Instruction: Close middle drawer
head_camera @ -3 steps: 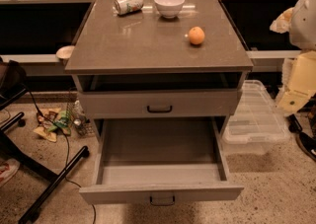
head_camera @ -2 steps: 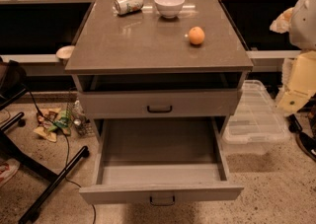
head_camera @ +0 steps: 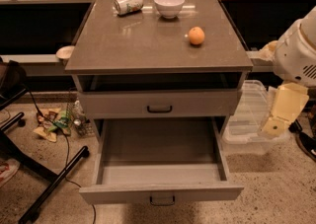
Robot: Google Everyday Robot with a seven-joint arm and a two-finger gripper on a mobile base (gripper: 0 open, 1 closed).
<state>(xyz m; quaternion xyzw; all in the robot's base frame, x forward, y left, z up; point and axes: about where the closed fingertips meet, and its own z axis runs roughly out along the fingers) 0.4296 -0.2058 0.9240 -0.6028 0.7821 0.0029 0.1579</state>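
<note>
Gripper [head_camera: 274, 125] hangs off the right edge of the cabinet [head_camera: 148, 45]; it is wide open. Down and to its left we see the middle drawer [head_camera: 160, 192] pulled far out, front running side to side, beneath the shut upper drawer [head_camera: 197, 103].

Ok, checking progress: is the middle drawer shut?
Open: the middle drawer sticks far out, its empty inside showing. The hand hangs off the cabinet's right side.

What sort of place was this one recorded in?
Probably an office or lab workspace, not a home: a grey cabinet with its middle drawer pulled out stands on a speckled floor, with a chair base and loose cable at left. The gripper hangs right of the cabinet.
</note>
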